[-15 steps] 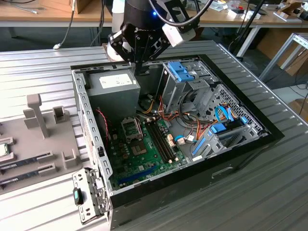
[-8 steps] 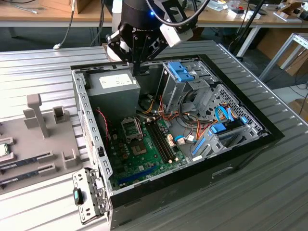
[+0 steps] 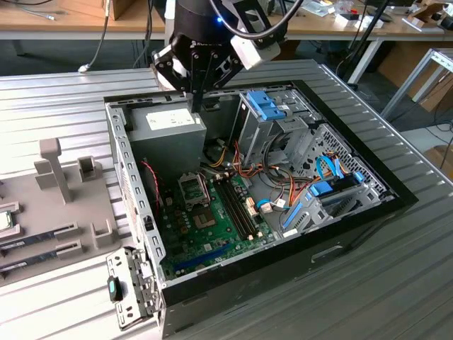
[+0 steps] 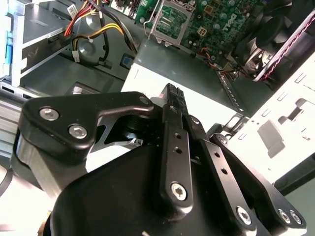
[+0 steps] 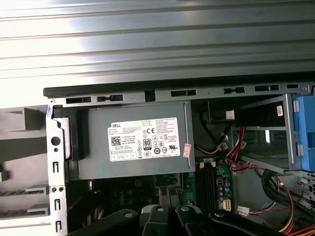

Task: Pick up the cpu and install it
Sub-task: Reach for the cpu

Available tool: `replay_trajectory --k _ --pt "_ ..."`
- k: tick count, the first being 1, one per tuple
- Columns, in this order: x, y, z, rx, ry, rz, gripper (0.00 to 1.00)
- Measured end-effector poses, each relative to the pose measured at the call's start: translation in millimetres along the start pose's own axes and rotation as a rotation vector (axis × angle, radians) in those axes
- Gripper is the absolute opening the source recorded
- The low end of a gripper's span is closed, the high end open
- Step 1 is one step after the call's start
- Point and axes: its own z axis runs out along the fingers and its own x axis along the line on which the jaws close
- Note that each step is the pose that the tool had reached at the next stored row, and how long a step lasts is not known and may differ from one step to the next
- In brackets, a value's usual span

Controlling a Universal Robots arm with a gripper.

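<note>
- One cpu (image 3: 6,221) lies flat on the grey fixture tray (image 3: 71,205) at the exterior view's left edge, outside the computer case (image 3: 283,276).
- Two memory sticks (image 3: 42,232) lie just beside it.
- Well apart, the gripper (image 3: 195,105) hangs over the power supply (image 3: 166,134), fingers pinched together, holding nothing.

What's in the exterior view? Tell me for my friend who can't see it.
A black robot gripper hangs with fingers shut over the grey power supply box inside an open computer case. The cpu, a small silvery chip, lies on a grey tray at the exterior view's left.
</note>
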Motion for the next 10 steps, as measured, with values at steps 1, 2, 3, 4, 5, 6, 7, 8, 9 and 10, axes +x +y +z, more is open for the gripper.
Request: replay_trajectory --k 1,2,3,4,5,6,7,8,9,10 --pt "0.5 -0.1 0.0 0.0000 0.0000 0.000 0.11" --pt "1.1 -0.1 0.0 -0.0001 -0.0001 0.000 0.11" --pt "1.6 -0.1 0.0 0.0000 0.0000 0.000 0.11" --pt "2.0 -0.2 0.0 0.0000 0.0000 0.000 0.11" --pt "2.2 -0.2 -0.1 0.0000 0.0000 0.000 0.11" --pt "2.4 -0.2 -0.1 0.0000 0.0000 0.000 0.11" --pt "2.7 -0.2 -0.1 0.0000 0.0000 0.000 0.11" --pt "3.0 -0.2 -0.1 0.0000 0.0000 0.000 0.11" --pt "3.3 -0.3 -0.1 0.0000 0.0000 0.000 0.11" --pt "3.6 -0.3 -0.1 0.0000 0.0000 0.000 0.11"
